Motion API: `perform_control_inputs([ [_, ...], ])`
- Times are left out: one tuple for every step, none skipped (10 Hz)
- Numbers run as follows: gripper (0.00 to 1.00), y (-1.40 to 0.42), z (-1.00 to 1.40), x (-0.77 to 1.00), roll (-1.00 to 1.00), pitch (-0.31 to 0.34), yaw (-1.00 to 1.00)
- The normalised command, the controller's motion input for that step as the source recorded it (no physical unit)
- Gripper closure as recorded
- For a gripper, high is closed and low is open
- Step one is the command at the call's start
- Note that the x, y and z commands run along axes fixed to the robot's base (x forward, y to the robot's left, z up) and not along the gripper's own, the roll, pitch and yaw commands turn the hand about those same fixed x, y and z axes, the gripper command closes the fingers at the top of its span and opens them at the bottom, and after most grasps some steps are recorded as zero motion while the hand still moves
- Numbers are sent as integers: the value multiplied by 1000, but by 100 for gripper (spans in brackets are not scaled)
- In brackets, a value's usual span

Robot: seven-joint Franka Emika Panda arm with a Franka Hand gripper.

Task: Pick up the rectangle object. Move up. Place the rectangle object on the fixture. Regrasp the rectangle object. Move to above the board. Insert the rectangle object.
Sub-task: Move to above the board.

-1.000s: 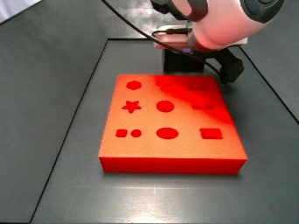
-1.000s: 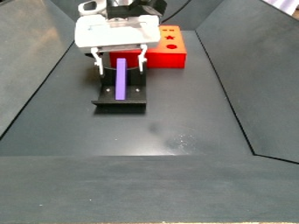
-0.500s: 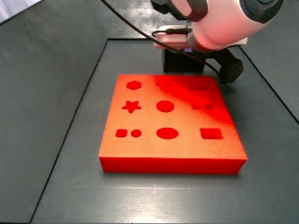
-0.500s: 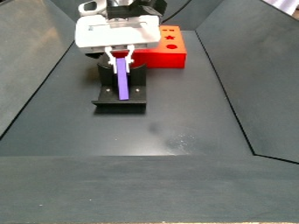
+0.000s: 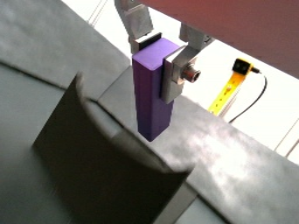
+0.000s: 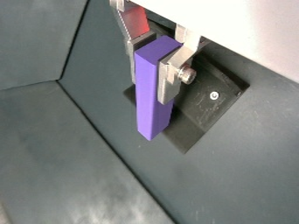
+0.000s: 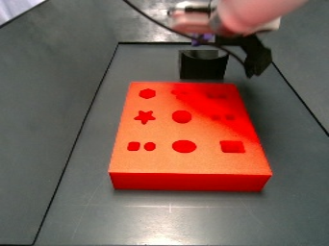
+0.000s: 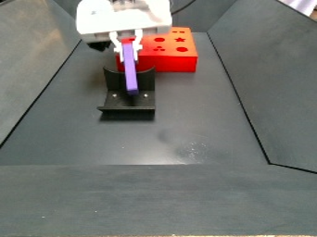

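The gripper [image 5: 163,54] holds the small purple-violet rectangular block [image 5: 152,91] by its upper end, the flat silver finger plates [image 5: 184,65] pressed against opposite faces. The block hangs at a slant just above the fixture, a dark grey-black L-shaped bracket on a base plate [image 8: 128,98]; whether its lower end touches the fixture cannot be told.

The step in hand looks like carrying the regrasped block over to the board. To do it well, the lift should run straight up until the lower end is clear of the fixture's upright wall, because a sideways drag could twist the block in the pads. The grip sits high on a long piece, so slow travel should keep it from swinging.

The large flat orange-red slab [image 7: 188,131] lies beside the fixture, its matte top cut with darker star, circle, hexagon, oval and rectangle pockets. The rectangular pocket [image 7: 232,147] lies at the end of the board away from the fixture. The block is smooth and sharp-edged, with flat, even faces. The fixture is dull black, with a bolt head [image 6: 214,96] on its plate.
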Motion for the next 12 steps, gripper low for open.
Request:
perform_control_inputs([
  [100,2,1000,-84,-51,58,119],
  [100,1,1000,-85,-57,26,121],
  [100,1,1000,-86,-53,-1,111],
  [100,1,1000,-85,-50,-27,96],
  [100,-1,1000,-84,-46,-47,71],
  [100,0,1000,-86,-41,-55,47],
  [100,-1,1000,-85,-41,-61,14],
  [100,0,1000,-87,-43,-56,2],
  [100,-1,1000,-90,-44,-45,-23],
  [100,-1,1000,-91,-47,-34,-35],
  [100,-1,1000,-92,-49,-16,-43],
  [100,-3,1000,-95,-49,6,-49],
])
